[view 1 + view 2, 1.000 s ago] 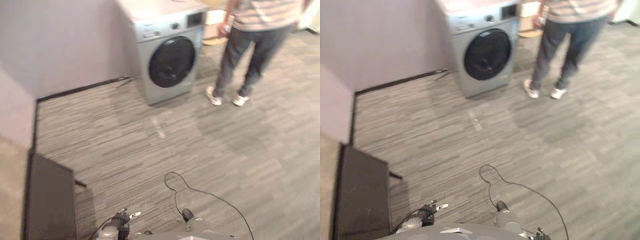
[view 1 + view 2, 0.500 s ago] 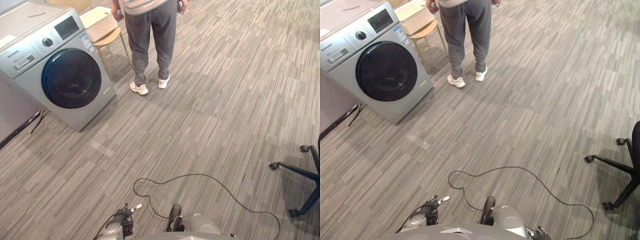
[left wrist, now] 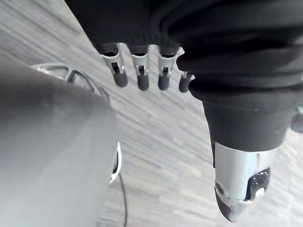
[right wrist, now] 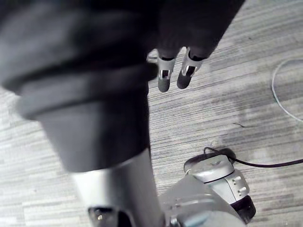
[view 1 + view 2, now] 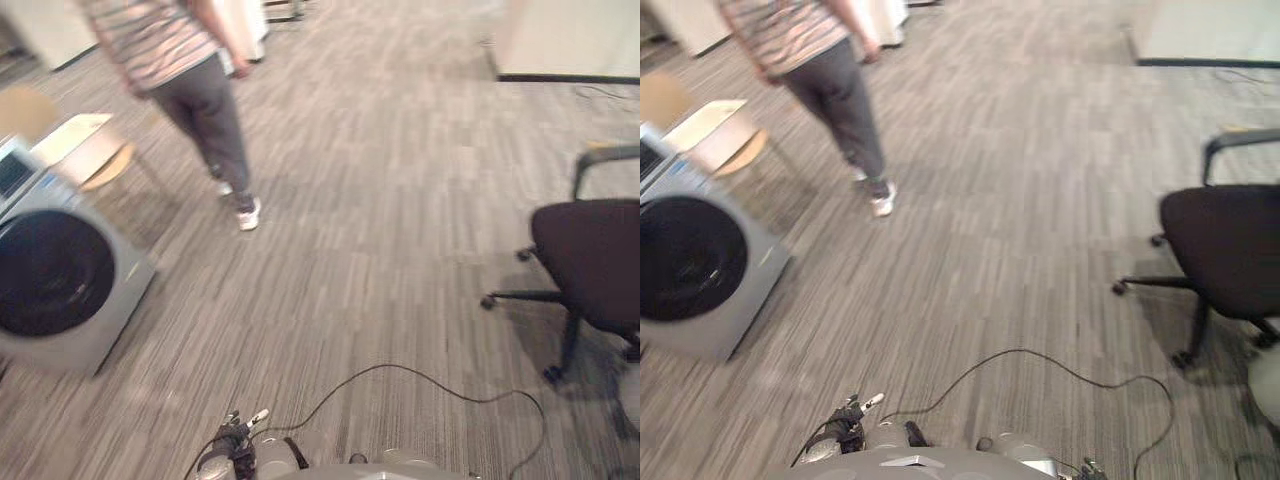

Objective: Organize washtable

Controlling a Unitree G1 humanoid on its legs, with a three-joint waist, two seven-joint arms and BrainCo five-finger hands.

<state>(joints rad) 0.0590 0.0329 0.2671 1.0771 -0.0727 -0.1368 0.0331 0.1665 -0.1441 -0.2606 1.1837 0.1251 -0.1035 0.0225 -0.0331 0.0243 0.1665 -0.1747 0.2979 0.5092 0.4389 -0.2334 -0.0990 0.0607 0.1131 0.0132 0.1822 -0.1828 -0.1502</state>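
Fingers of left robot hand (image 3: pixel 141 71) and right robot hand (image 4: pixel 164 78) hang straight, empty; steer carelessly and you could clip chair (image 5: pixel 590 250) or person (image 5: pixel 205 110)

Light even and diffuse, floor (image 5: pixel 380 230) moderately bright throughout. Soft shadow on the floor beneath the chair (image 5: pixel 590 250), well ahead of the right hand (image 4: pixel 163 78). Bright glints on the silver thumb of the left hand (image 3: pixel 239 175). Ribbed covers of both hands read near-black, little detail.
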